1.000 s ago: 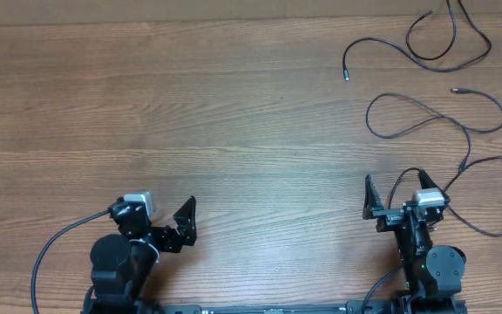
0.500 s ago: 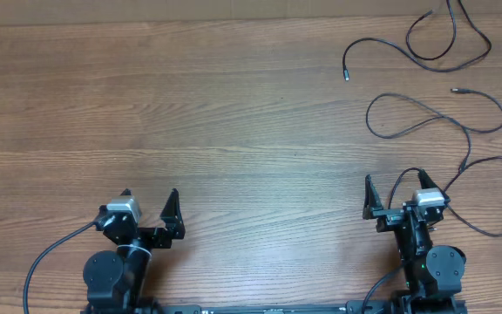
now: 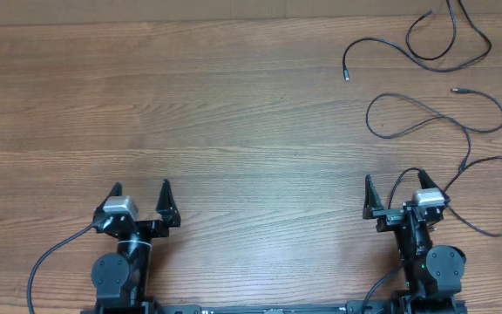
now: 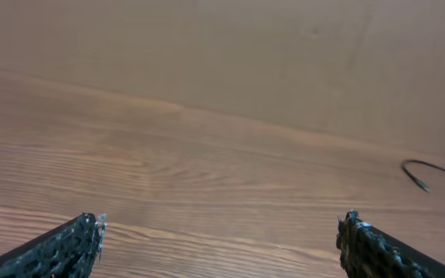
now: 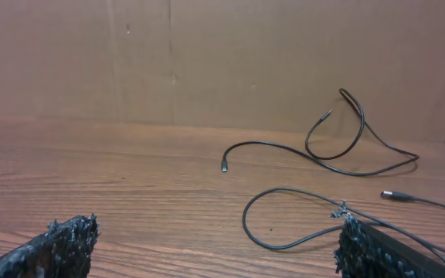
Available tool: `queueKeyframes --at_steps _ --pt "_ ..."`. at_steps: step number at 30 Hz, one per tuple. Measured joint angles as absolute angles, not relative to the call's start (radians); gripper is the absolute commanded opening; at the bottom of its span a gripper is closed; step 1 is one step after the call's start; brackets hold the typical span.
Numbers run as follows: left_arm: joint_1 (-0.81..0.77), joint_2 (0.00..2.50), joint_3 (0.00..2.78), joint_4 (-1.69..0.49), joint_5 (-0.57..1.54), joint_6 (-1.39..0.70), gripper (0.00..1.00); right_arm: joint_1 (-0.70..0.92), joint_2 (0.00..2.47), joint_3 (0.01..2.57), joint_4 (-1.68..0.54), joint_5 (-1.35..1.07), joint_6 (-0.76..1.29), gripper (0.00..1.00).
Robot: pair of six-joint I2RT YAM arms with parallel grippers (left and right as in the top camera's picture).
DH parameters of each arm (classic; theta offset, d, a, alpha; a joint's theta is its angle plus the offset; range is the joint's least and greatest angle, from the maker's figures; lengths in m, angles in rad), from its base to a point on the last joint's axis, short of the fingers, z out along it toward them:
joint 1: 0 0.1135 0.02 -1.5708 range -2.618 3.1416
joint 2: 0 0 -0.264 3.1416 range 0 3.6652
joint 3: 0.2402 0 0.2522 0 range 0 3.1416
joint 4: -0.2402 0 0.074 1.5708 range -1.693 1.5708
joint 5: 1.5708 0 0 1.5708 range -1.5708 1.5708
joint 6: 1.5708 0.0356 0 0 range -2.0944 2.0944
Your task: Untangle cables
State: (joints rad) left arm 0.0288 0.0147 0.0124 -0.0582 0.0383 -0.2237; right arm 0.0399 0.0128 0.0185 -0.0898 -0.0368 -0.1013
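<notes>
Overhead, cables (image 3: 346,73) loose, far right

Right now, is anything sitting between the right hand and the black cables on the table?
Nothing visible does. Only bare wooden table lies between the open right hand and the near cable loop, and the far cable lies beyond that.

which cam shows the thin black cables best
The overhead view: the thin black cables spread their loops and plug ends plainly across the right of the wooden table. The right wrist view shows them low and foreshortened beyond its fingers. The left wrist view catches only one curled end at its right edge.
</notes>
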Motion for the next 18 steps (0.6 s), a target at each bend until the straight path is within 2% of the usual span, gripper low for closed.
queueKeyframes --at_steps 7,18 --pt "0.029 0.015 0.012 -0.072 -0.056 -0.093 1.00 0.040 0.013 0.019 -0.090 -0.036 -0.101 1.00" --pt "0.029 0.015 0.012 -0.075 -0.081 0.040 0.99 0.040 0.013 0.019 -0.090 -0.037 -0.101 1.00"
